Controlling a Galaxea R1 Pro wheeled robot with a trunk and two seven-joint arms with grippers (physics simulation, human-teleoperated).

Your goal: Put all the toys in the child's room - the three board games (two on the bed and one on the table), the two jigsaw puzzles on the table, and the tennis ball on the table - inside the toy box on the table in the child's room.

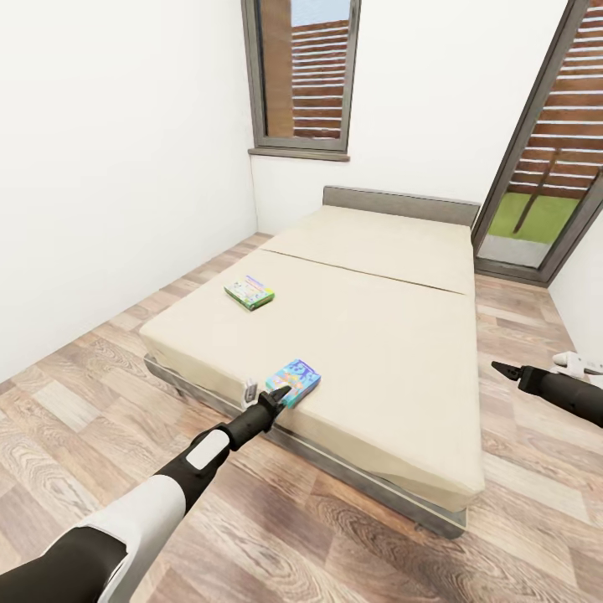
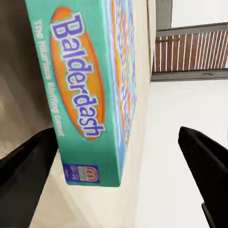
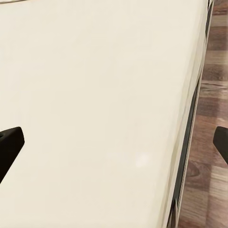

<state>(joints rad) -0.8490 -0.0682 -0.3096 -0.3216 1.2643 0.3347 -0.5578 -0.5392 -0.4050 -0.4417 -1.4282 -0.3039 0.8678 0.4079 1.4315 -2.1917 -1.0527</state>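
Left arm stretched forward to the near edge of the bed, right arm held off to the side.

The left hand is spread wide, its fingers either side of the teal Balderdash game box without touching it; the box lies flat at the mattress edge. A second game box lies farther up the bed. The right hand hangs over the bed's right side, fingers spread.

My rig's arms, two-tone white and black

My left arm has a glossy white shell, a black elbow cuff, then a slim black forearm with a white oblong inlay; the left gripper has dark pointed fingers, and the right arm is black with a white bit behind it.
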